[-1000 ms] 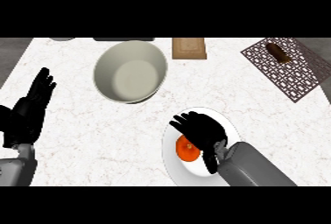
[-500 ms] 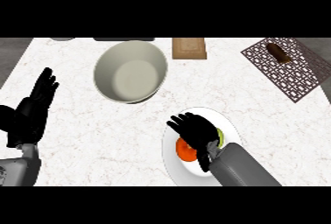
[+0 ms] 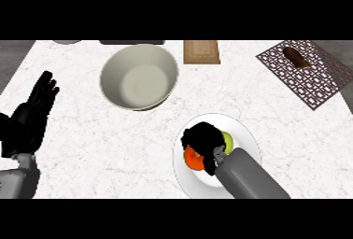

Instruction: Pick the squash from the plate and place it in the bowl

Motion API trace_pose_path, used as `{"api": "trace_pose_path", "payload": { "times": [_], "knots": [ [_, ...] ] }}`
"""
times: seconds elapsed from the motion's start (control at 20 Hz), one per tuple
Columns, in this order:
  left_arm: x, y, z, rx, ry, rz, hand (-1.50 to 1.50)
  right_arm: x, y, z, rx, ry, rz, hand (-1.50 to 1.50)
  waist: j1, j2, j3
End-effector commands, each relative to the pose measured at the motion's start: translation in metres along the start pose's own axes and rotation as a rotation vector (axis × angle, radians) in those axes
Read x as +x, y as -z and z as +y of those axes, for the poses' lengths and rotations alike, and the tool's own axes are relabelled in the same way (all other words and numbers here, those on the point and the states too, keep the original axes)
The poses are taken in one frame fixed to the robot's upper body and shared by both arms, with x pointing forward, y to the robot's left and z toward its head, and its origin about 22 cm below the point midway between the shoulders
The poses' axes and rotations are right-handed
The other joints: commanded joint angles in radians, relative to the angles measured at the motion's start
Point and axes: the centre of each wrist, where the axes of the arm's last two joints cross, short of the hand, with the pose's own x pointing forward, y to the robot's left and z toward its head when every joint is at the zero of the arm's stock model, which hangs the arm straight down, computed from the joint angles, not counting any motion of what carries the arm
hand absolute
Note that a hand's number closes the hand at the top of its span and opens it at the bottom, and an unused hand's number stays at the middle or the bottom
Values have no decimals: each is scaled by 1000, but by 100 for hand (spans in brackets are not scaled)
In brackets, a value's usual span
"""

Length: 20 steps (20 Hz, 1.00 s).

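A white plate lies at the counter's lower right. My right hand is on it, fingers curled down over the squash. The squash is mostly hidden: an orange part shows below-left of the hand and a yellow-green part at its right. The squash still rests on the plate. A large beige bowl stands up and to the left of the plate and holds nothing. My left hand rests open near the left edge, fingers up.
A small wooden board lies at the back, right of the bowl. A brown lattice mat with a dark object on it sits at the back right. Bare marble lies between bowl and plate.
My right hand has moved down and left over the squash, and its spread fingers have curled around it. The left hand has barely moved.
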Motion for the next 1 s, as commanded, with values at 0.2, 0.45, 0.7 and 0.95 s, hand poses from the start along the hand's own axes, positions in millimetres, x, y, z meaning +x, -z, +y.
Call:
{"api": "trace_pose_path", "payload": {
  "times": [0.2, 0.45, 0.7, 0.95],
  "knots": [
    [-6, 5, -8, 9, 12, 0, 0, 2, 20, 15, -7, 38, -87, 150, 3, 8, 4],
    [15, 11, -27, -52, 3, -29, 0, 22, 24, -16, -109, 118, 104, 150, 67, 20, 6],
    [13, 10, -33, -111, -11, -53, 0, 21, 16, -55, -277, 236, 333, 150, 139, 29, 5],
    [21, 15, -47, -160, -8, -75, 0, 44, 11, -100, -443, 241, 479, 150, 189, 29, 3]
  ]
}}
